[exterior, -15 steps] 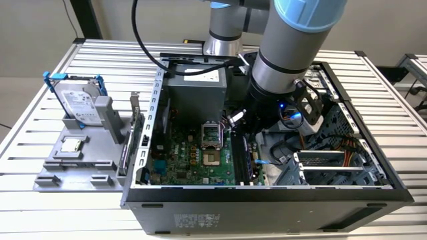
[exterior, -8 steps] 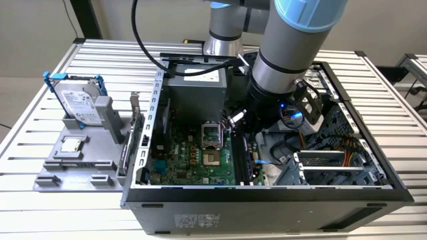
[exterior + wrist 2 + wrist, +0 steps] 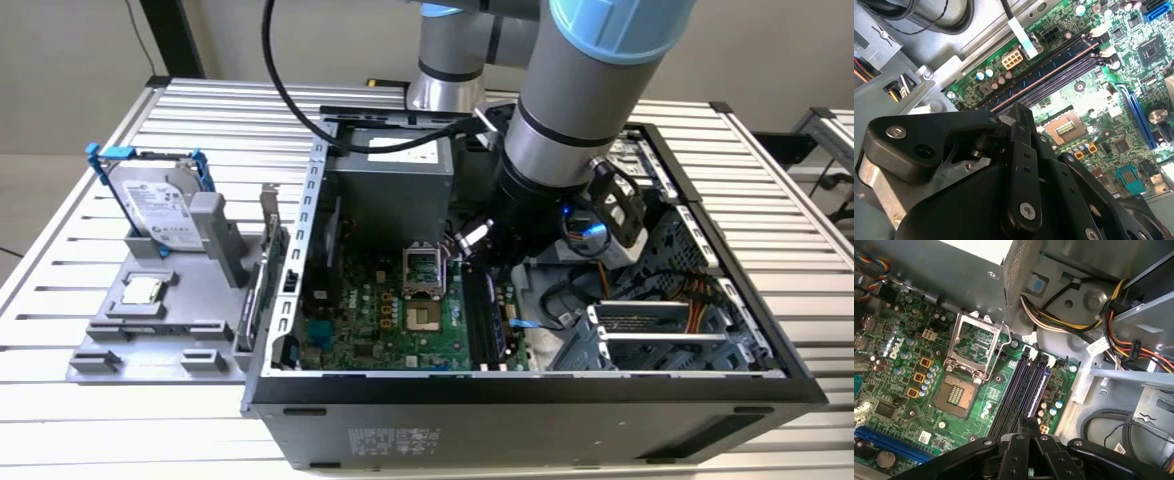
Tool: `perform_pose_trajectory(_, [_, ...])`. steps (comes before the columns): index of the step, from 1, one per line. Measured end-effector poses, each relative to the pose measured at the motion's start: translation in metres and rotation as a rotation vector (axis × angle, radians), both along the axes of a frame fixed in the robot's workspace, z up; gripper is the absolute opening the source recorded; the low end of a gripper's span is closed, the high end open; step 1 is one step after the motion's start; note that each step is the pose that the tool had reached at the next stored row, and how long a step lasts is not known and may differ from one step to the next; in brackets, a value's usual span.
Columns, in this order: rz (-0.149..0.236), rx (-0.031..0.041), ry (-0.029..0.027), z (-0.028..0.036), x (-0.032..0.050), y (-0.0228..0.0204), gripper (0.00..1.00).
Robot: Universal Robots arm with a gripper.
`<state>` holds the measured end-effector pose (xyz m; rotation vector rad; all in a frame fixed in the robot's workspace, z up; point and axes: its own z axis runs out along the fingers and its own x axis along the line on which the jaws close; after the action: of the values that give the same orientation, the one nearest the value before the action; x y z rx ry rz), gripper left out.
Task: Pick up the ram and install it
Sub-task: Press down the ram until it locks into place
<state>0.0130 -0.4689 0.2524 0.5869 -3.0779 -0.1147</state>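
The gripper (image 3: 1029, 432) looks pinched shut over the ram (image 3: 1030, 390) in its slot (image 3: 1054, 67). The ram seems light, thin, breakable, best held by its edges.

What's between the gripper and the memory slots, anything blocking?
Nothing visible. In the first wrist view the gripper sits right at the near end of the memory slots, with no gap showing. What looks like the ram already lies along one slot. The power cables stay off to the side.

Exterior view high, wide — both wrist views near the motherboard (image 3: 899, 390).
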Motion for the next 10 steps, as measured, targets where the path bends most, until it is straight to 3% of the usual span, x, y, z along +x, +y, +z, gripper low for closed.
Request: perform_pose_trajectory(10, [0.026, 0.0007, 0.0, 0.0002, 0.0001, 0.0, 0.0])
